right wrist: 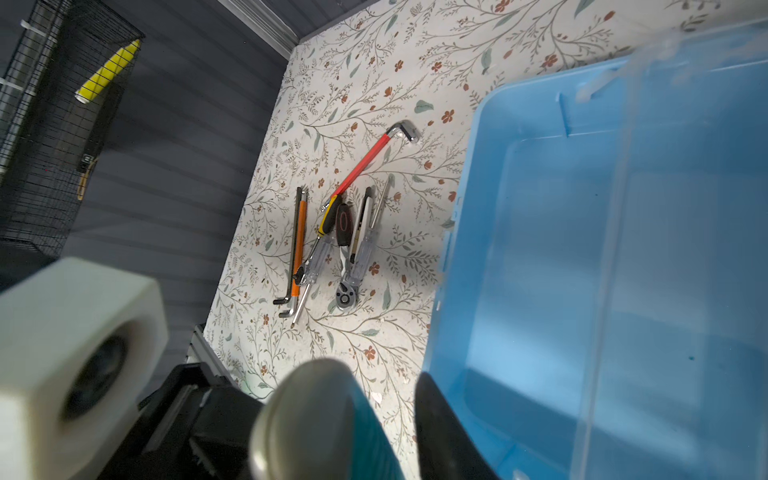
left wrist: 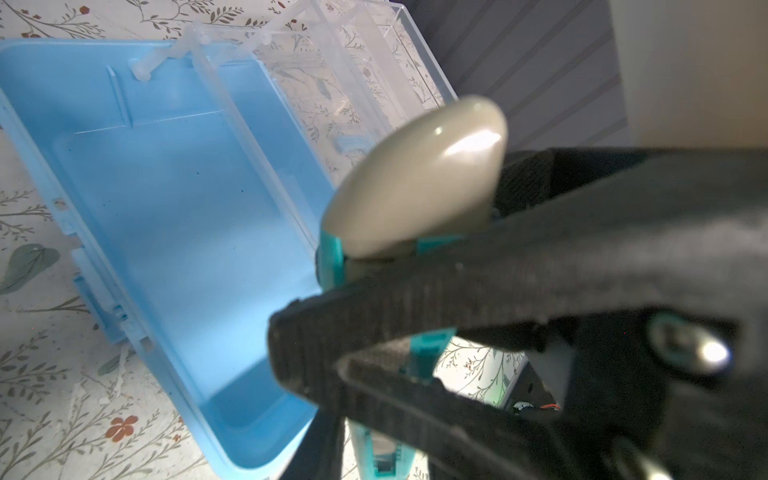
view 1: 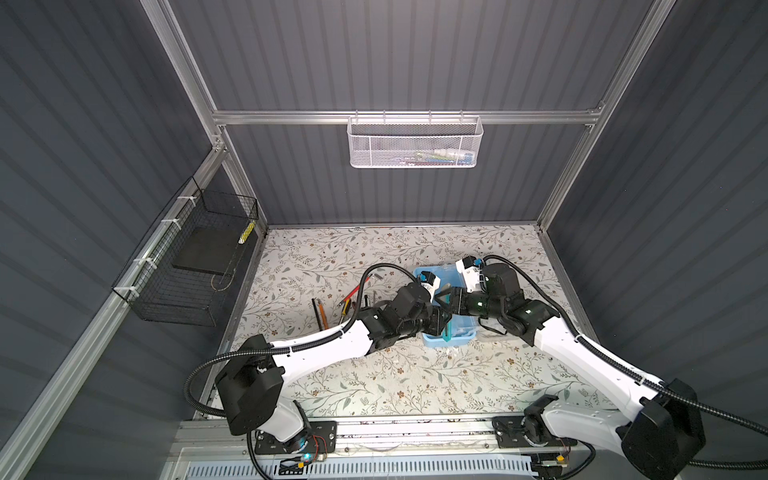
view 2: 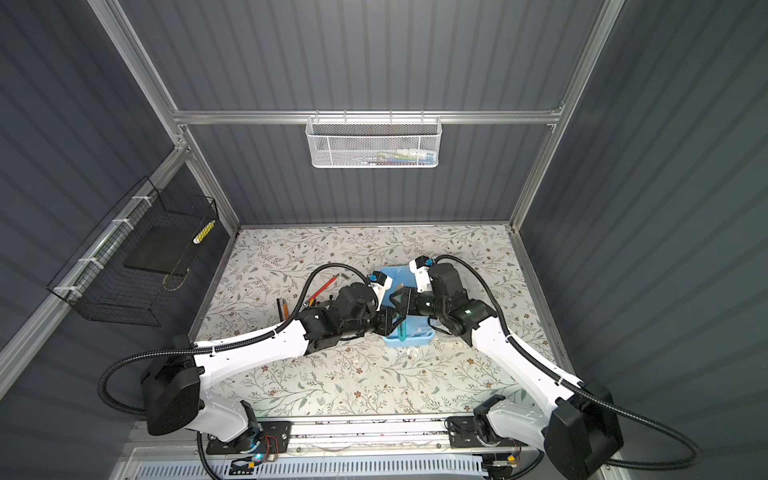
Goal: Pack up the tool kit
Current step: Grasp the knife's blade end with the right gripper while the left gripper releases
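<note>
The tool kit (view 1: 457, 340) (view 2: 413, 340) is a light-blue box lying open and empty on the floral table, between both arms. Its blue tub (left wrist: 166, 216) (right wrist: 582, 257) fills both wrist views, and the clear lid (left wrist: 353, 62) is folded back beside it. My left gripper (view 1: 444, 322) (left wrist: 316, 361) is shut on a teal tool with a beige rounded end (view 1: 447, 332) (left wrist: 415, 178), held over the box's near left edge. My right gripper (view 1: 441, 296) (right wrist: 386, 419) is around the upper part of that tool. Its jaws are apart; one black finger (right wrist: 440, 432) stands clear of the beige end (right wrist: 307, 415), the other is hidden.
Several loose hand tools (view 1: 345, 305) (right wrist: 340, 232), among them a red hex key (right wrist: 365, 162), lie on the table left of the box. A black wire basket (view 1: 195, 266) hangs on the left wall, a white mesh basket (view 1: 413, 143) on the back rail.
</note>
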`<state>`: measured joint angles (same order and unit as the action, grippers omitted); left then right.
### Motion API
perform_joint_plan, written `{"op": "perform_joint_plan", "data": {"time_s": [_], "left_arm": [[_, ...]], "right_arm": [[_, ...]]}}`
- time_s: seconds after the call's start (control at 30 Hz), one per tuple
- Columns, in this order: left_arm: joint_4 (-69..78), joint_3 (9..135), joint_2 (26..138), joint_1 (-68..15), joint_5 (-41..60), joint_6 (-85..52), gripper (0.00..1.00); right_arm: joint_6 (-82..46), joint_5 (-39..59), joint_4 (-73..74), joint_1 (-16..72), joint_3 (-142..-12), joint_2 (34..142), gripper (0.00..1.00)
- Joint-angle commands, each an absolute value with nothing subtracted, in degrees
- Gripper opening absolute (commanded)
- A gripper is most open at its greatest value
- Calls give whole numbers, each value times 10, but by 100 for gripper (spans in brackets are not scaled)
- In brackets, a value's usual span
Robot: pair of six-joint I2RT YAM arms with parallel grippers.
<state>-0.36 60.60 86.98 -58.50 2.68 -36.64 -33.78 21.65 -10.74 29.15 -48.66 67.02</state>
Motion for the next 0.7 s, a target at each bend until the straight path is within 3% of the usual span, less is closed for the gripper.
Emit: {"op": "perform_joint_plan", "data": {"time_s": [0.0,0.37,0.67], "left_arm": [[19,601,848,-584,38,-374,23],[17,594,841,-584,23,-380,37],[7,585,822,-583,-2,-381,70]], "right_arm": [[-332,219,-107,292,-497,671,32],[-325,222,-124,284,-501,669,17],[-289,225,-167,256,-519,654,14]]}}
